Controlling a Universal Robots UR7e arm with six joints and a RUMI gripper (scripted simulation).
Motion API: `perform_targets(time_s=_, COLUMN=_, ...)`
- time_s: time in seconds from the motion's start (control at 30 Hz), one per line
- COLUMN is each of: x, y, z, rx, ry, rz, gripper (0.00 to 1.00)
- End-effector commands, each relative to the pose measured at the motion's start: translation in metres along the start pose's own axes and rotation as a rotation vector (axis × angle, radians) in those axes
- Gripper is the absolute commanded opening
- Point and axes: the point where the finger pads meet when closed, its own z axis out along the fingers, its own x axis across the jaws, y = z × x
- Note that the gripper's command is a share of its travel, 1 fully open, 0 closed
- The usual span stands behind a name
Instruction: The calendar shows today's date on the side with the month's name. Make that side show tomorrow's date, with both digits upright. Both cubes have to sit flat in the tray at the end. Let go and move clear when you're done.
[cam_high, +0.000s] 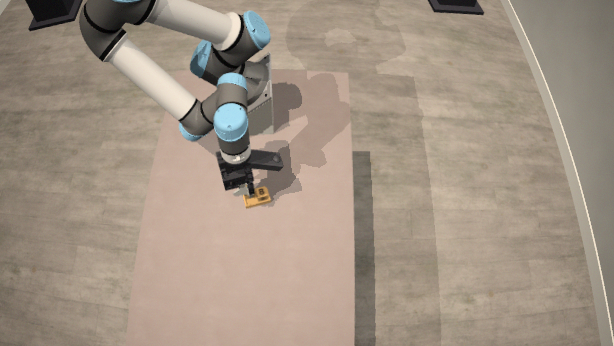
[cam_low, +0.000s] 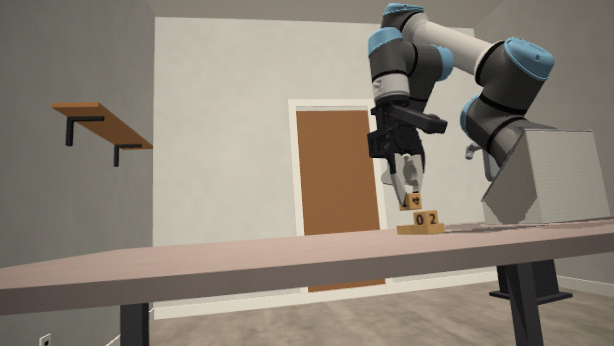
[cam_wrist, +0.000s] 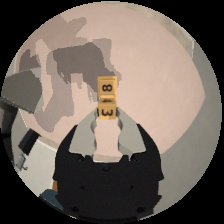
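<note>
The month's name on the tray (cam_high: 256, 204) (cam_low: 421, 230) is too small to read. Beside the tray's number block, the fingers (cam_low: 398, 187) hide part of the held block (cam_low: 413, 201). Above the tray, the top view cuts off the robot arm (cam_high: 145, 65).

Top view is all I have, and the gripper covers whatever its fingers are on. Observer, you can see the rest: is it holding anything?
Observer: Yes. The gripper is shut on a wooden cube, and the wrist view shows a 3 on it.
Operator: Is that cube down in the tray yet?
Observer: No. In the exterior view there is a gap between it and the tray.
Operator: I see an 8 on top of the other cube. What's on its sides?
Observer: The exterior view shows two sides of the seated cube: a 0 and a 2.
</note>
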Motion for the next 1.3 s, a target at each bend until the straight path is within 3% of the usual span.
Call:
perform_targets(time_s=0.0, x=0.000, y=0.000, z=0.000, rx=0.000, ry=0.001, rz=0.000, gripper=0.11)
perform_targets(time_s=1.27, x=0.000, y=0.000, z=0.016, rx=0.000, ry=0.001, rz=0.000, gripper=0.11)
